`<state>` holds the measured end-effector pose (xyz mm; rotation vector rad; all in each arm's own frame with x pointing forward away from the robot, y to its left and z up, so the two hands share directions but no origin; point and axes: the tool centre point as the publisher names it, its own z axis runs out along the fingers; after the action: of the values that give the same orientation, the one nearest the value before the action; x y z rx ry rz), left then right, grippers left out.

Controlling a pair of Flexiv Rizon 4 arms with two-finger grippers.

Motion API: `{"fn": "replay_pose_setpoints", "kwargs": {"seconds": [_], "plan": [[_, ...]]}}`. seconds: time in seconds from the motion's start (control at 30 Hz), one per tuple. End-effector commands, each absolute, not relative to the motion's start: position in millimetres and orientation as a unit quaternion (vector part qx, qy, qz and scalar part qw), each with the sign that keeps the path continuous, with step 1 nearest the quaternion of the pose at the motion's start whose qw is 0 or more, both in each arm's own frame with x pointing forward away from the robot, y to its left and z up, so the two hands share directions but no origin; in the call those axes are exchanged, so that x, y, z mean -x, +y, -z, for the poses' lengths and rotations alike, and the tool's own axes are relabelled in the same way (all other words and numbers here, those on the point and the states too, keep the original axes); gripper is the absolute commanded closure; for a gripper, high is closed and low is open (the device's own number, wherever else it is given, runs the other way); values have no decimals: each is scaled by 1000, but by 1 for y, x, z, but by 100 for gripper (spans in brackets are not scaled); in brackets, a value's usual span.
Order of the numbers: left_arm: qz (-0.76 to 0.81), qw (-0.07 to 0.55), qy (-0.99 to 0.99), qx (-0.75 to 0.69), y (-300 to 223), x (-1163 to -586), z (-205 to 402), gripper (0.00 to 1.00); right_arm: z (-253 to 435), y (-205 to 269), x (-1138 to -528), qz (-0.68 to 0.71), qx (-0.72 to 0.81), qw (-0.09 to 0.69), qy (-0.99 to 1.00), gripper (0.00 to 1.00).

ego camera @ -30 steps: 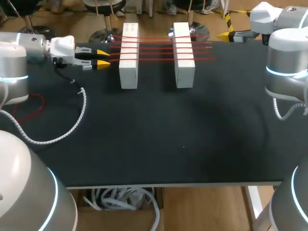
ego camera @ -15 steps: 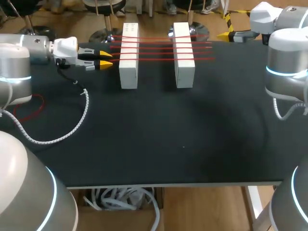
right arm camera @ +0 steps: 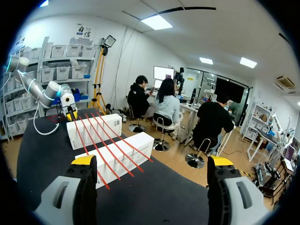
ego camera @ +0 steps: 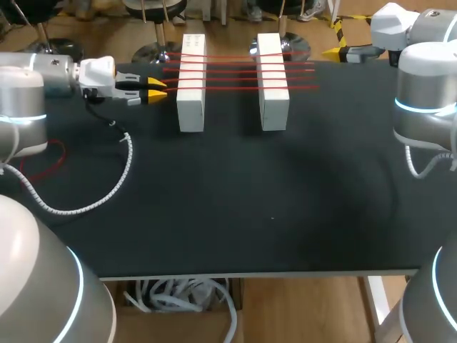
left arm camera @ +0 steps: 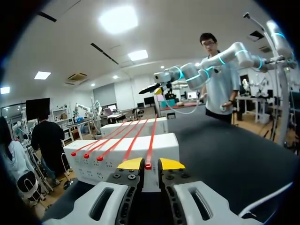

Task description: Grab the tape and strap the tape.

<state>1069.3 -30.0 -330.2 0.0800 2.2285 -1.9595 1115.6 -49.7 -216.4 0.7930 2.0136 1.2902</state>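
From the head view, two white blocks stand side by side at the far part of the black worktop [ego camera: 271, 214], the left block [ego camera: 191, 100] and the right block [ego camera: 273, 100]. Five red tapes [ego camera: 235, 66] run across both. The left end effector [ego camera: 156, 88] lies level just beside the left block, at the end of the front tape [ego camera: 235, 88], its tips a little apart. A cable [ego camera: 123, 168] curls on the worktop below that arm. The right end effector [ego camera: 335, 51] sits at the far right edge, well apart from the blocks.

In the left wrist view, the left end effector [left arm camera: 151, 164] has its fingers [left arm camera: 131, 164] parted by a narrow gap. The front tape [left arm camera: 151, 140] has its end in that gap, and contact on both sides does not show. The left block [left arm camera: 131, 152] is right ahead of the tips.

In the right wrist view, the right end effector [right arm camera: 152, 161] is spread wide with nothing in it. The right block [right arm camera: 122, 152] lies ahead, the left block [right arm camera: 93, 129] behind it, the tapes [right arm camera: 103, 140] across both. The left end effector [right arm camera: 71, 115] is beyond them.
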Motion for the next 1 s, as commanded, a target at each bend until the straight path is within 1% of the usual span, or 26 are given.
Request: {"fn": "replay_pose_setpoints", "kwargs": {"seconds": [0.03, 0.33, 0.37, 0.4, 0.7, 1.0], "plan": [[659, 86, 746, -29, -30, -1071, 333, 85, 216, -50, -1115, -488, -300, 306, 761, 0], [659, 87, 746, -33, -30, -1071, 332, 90, 216, -50, -1115, -488, -300, 306, 761, 0], [660, 87, 746, -34, -30, -1072, 332, 92, 216, -50, -1115, -488, -300, 306, 761, 0], [660, 87, 746, -34, -30, -1072, 332, 100, 216, -50, -1115, -488, -300, 306, 761, 0], [665, 86, 741, -45, -31, -1069, 327, 100, 216, -50, -1115, -488, -300, 306, 761, 0], [685, 83, 720, -76, -36, -1061, 307, 100, 216, -50, -1115, -488, -300, 306, 761, 0]]}}
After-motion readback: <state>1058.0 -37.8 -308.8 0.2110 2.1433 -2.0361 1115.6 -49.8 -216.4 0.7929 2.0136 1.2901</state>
